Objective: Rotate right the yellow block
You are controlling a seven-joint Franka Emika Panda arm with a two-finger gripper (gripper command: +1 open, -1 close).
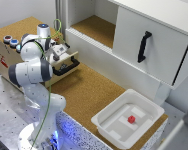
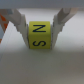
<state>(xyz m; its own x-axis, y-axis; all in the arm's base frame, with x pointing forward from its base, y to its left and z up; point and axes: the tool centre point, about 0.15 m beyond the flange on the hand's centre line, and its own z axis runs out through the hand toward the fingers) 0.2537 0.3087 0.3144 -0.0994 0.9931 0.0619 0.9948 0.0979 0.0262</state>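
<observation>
The yellow block fills the middle of the wrist view, a small bright cube with black letters on its two visible faces. My gripper has one light finger against one side of the cube and the other finger against the opposite side, shut on it over a pale surface. In the exterior view the gripper sits over the open drawer of the wooden box at the exterior view's left. The block itself is hidden there behind the hand.
A small red block lies in a white tray at the front right of the cork table. A white cabinet door with a black handle stands at the back right. The wooden box carries a black handle.
</observation>
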